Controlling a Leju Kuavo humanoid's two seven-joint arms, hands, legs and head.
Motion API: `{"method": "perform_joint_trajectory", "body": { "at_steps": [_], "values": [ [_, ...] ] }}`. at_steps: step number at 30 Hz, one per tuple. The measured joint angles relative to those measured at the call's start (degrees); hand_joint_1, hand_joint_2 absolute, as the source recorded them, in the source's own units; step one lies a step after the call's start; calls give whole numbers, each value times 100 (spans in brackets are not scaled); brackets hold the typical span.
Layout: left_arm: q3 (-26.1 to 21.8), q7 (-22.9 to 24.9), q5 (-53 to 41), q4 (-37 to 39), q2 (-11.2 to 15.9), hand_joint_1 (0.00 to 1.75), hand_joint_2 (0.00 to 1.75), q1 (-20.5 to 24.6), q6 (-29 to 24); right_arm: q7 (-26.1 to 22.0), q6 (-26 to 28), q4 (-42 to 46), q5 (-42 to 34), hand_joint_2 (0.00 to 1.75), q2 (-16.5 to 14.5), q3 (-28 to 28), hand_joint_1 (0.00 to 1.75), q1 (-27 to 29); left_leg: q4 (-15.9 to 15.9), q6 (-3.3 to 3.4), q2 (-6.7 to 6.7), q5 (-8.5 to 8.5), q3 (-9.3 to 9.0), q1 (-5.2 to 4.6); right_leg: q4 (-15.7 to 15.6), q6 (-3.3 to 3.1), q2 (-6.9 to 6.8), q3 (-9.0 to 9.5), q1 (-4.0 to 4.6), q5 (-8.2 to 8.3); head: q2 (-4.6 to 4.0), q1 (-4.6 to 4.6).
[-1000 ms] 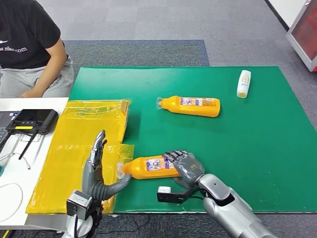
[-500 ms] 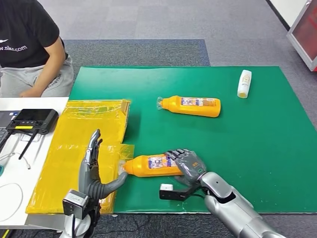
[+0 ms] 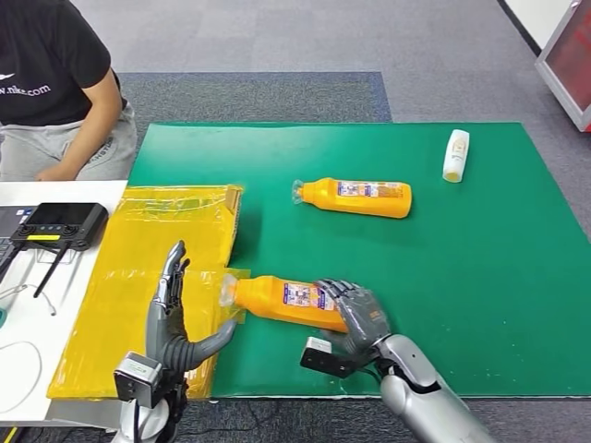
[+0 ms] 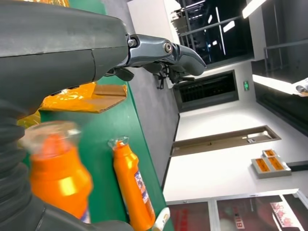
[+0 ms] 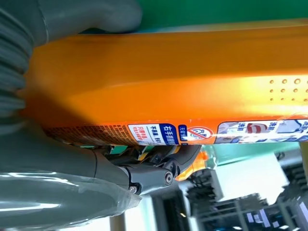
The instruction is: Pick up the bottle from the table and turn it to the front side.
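I count two orange bottles on my feed and one small white bottle (image 3: 455, 155), all but the one in my right hand lying on the green mat (image 3: 474, 277). The orange bottle (image 3: 289, 300) I am working on is in my right hand (image 3: 359, 314): the fingers (image 3: 348, 293) wrap over the base end of its body and the thumb sits under it, so the grasp is closed on the bottle. From the wrist camera on that side I see the orange body pressed between the grey thumb and the dark fingers, with the printed label strip running along the finger side. The bottle is tilted, its clear-wrapped cap end pointing away from those fingers toward my left hand (image 3: 174, 318), where it hangs over the edge of the yellow plastic sheet (image 3: 132, 277). My left hand holds nothing; its fingers stand straight up and apart, and the thumb reaches out sideways just below the cap, near it, though I cannot tell whether it touches. The second orange bottle (image 3: 359, 197) lies flat well beyond the fingers of both hands, label up, cap pointing the same way as the first. The white bottle lies farther still, past the right hand's side. One person (image 3: 55, 88) in a black shirt sits beyond the left fingers, beside a white table (image 3: 28, 314) carrying one black controller (image 3: 59, 224).
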State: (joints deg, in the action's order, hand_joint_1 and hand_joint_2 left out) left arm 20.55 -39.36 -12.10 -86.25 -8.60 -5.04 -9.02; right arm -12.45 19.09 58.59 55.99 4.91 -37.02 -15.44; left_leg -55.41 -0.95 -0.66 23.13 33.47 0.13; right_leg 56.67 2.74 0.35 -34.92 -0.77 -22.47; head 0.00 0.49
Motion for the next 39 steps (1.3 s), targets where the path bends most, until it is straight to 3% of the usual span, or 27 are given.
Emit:
{"method": "perform_joint_trajectory", "body": {
  "at_steps": [7,13,19,27,39],
  "values": [
    [6,0,34,-2,-46,0,175,-1,-57,-668,361,841,-1205,175,-596,717,175,585,0,-4,1,-2,25,3,2,-3,0,-28,2,-2,0,0],
    [26,-19,119,-68,-78,0,175,-14,-210,-891,410,1246,-1655,175,-838,1024,175,823,0,-1,1,1,30,1,1,-2,0,-29,0,-4,0,2],
    [103,-31,367,-496,-68,0,175,-69,-1259,-1081,220,1581,-2478,175,-1080,1209,175,1053,0,-1,1,1,32,1,1,-3,0,-34,1,-5,0,-1],
    [-4,-31,546,-526,-72,0,175,-100,-907,-1205,-39,1973,-2934,175,-1256,1126,175,1383,0,-4,1,3,35,3,2,-5,0,-36,2,-7,0,1],
    [132,140,515,-328,-150,0,175,-60,-321,-1343,-97,2002,-3414,175,-1307,776,175,1454,0,-4,1,3,35,2,1,-4,0,-38,2,-7,0,-1]
  ]
}}
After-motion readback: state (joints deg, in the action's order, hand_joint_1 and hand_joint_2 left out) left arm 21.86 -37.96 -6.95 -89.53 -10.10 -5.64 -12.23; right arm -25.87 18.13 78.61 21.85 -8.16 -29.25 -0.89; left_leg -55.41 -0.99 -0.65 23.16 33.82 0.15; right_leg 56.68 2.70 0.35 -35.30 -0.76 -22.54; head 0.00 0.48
